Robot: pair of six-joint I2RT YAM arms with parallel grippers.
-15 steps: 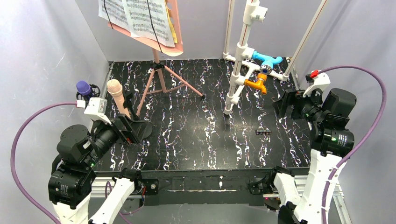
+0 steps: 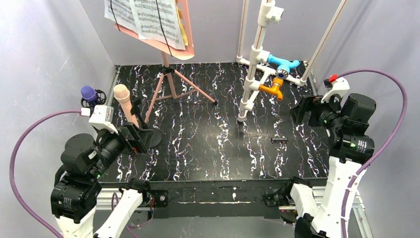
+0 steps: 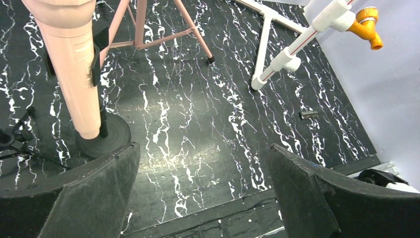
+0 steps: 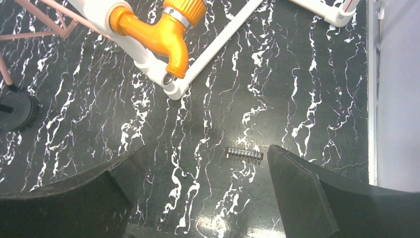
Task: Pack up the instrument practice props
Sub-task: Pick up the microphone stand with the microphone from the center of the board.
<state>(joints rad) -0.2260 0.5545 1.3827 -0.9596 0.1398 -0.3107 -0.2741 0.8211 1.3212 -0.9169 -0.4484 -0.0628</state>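
microphones stand at the far left. the purple microphone is upright by the left wall on what looks like a small black tripod. just beside it the beige microphone is clipped upright above a round black base. both are propped as if for practice, so neither looks packed yet. the left hand is held high just in front of the beige microphone, fingers spread wide and holding nothing. i read that as a line-up for taking the microphone's body.

farther right, at the back, the pink sheet-music holder stands on its spread tripod legs. printed music pages are held by dark cords over a pink folder. the open legs keep it steady but will likely need folding. the white pipe frame stands right of centre, outside the job. a small black comb-like strip lies flat on the table near the right hand, which is also wide open and empty.

no box, bag or case shows in any view, so i cannot tell where the props will go.
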